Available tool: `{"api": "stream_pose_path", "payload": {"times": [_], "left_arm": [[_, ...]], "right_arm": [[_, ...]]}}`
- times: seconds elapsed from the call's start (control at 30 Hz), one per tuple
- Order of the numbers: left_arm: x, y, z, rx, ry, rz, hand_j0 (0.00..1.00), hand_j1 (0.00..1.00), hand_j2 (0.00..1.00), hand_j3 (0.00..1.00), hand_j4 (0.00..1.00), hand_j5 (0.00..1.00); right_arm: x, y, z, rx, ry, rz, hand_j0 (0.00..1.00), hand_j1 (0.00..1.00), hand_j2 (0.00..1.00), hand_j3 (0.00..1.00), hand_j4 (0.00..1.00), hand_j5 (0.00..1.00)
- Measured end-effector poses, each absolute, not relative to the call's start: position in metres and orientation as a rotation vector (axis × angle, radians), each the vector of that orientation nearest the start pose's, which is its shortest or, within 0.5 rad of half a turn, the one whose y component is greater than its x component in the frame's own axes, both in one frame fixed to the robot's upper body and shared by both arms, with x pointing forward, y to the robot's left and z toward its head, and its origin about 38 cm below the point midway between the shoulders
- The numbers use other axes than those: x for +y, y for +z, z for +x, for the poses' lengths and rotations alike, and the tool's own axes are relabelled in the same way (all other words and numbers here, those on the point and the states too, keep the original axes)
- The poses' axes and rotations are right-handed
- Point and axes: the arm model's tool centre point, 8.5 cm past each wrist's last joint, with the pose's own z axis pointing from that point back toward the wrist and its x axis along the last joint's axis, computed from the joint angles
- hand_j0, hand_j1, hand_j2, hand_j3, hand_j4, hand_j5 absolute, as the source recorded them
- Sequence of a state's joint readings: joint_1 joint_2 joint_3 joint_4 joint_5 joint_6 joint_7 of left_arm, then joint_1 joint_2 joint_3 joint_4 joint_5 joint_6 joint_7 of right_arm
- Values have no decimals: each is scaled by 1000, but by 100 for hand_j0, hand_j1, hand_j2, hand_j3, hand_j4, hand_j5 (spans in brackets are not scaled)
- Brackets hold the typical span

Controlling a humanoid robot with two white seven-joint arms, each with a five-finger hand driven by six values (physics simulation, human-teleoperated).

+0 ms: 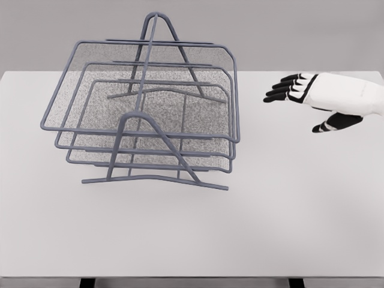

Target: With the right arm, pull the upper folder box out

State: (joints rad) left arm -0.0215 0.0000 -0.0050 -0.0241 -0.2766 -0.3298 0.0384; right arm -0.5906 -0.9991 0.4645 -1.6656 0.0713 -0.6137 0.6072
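A grey wire-mesh folder rack (pixel 150 120) with three stacked trays stands on the white table (pixel 240 234), left of centre. Its upper tray (pixel 144 90) is the widest, and the right rim (pixel 235 90) of that tray faces my hand. My right hand (pixel 300 99) hovers over the table to the right of the rack, about a hand's width from that rim. Its black-tipped fingers (pixel 282 89) stretch out toward the rack, the thumb (pixel 333 123) spread below, holding nothing. The left arm is out of view.
The rack rests on A-shaped wire frames at its front (pixel 153 150) and back (pixel 159 54). The table's front edge (pixel 192 277) runs along the bottom of the picture, with dark legs below it.
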Motion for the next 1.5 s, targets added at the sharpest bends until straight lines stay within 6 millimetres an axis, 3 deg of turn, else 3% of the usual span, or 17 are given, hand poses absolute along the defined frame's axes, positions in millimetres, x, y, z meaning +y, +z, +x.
{"api": "stream_pose_path", "payload": {"times": [0.13,0.2,0.27,0.57,0.73,1.1,1.5], "left_arm": [[265,-255,56,-366,-290,83,100,100,100,100,100,100],[265,-255,56,-366,-289,83,100,100,100,100,100,100],[265,-255,56,-366,-290,83,100,100,100,100,100,100],[265,-255,56,-366,-290,83,100,100,100,100,100,100],[265,-255,56,-366,-289,83,100,100,100,100,100,100],[265,-255,56,-366,-289,83,100,100,100,100,100,100],[265,-255,56,-366,-289,83,100,100,100,100,100,100]], "right_arm": [[-308,322,399,-1663,2075,-348,100,100,100,100,100,100],[-300,320,401,-1672,2090,-325,100,100,100,100,100,100],[-286,340,406,-1715,2123,-350,100,100,100,100,100,100],[-245,330,411,-1737,2202,-249,100,100,100,100,100,100],[-234,310,411,-1700,2231,-187,100,100,100,100,100,100],[-228,282,410,-1608,2288,-149,100,100,100,100,100,100],[-242,276,410,-1547,2296,-173,100,100,100,100,100,100]]}}
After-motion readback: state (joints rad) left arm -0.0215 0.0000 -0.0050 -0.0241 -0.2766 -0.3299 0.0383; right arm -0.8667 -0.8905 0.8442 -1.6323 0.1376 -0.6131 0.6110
